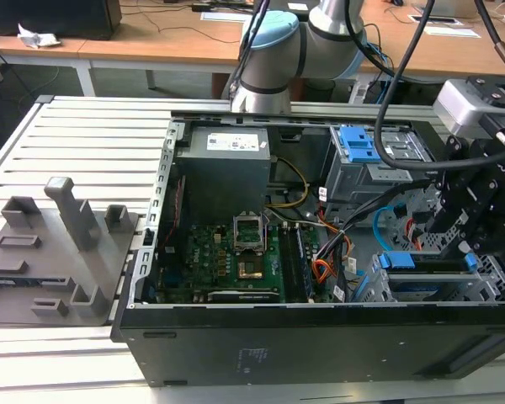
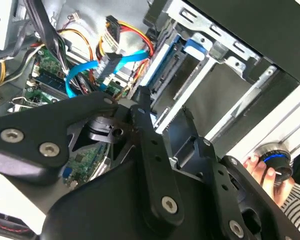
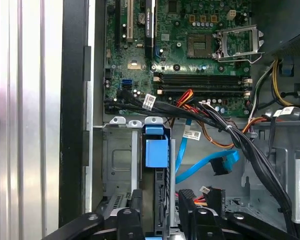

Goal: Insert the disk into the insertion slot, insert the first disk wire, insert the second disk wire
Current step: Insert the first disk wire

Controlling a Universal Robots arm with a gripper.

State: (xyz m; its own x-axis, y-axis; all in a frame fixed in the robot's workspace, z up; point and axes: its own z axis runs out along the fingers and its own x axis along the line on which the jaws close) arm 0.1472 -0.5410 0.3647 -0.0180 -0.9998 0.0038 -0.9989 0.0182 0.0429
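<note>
The disk [image 1: 425,263] is at the lower right of the exterior view, lying along the insertion slot [image 1: 444,288], the low silver cage. It seems mostly inside, though how deep I cannot say. In the first wrist view the gripper [image 3: 162,215] stands astride the disk's edge; whether it clamps the disk or only stands around it I cannot tell. I judge that the first step is in hand, near its end.

Just above the slot in the exterior view, the second disk wire [image 1: 385,220] makes its blue loop, with the first disk wire [image 1: 409,229] red beside it. Both look not yet plugged in. To finish, the disk needs a straight push along the cage walls, clear of these loose wires. Toward the upper middle stands the taller grey cage [image 1: 358,156], and further left the motherboard [image 1: 227,252].
</note>
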